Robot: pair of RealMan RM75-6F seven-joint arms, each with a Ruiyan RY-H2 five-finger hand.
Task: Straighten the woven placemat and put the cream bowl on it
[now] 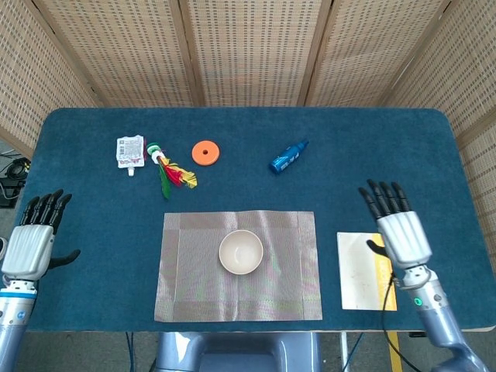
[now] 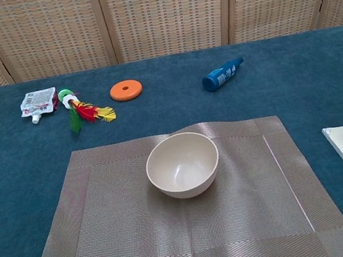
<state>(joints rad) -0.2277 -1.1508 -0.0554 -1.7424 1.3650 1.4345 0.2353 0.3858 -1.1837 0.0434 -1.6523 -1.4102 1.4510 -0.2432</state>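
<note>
In the head view the right hand [image 1: 401,229] was at the lower right of the frame, fingers straight and spread, holding nothing, its palm over the right edge of a white and yellow booklet [image 1: 358,271] lying flat on the dark blue table [image 1: 349,155]. The left hand [image 1: 31,240] was at the lower left edge, fingers also apart and empty, above the table's left border. Neither hand appeared in the chest view. Between them, in the lower middle of the frame, the rectangular brown woven placemat [image 1: 194,287] lay square to the table edge, and the round cream bowl [image 1: 240,252] stood upright near its centre. In the upper part lay a blue plastic bottle [image 1: 289,156] on its side, an orange disc [image 1: 205,153], a red, yellow and green feathered shuttlecock [image 1: 170,172] and a white pouch [image 1: 129,151].
</note>
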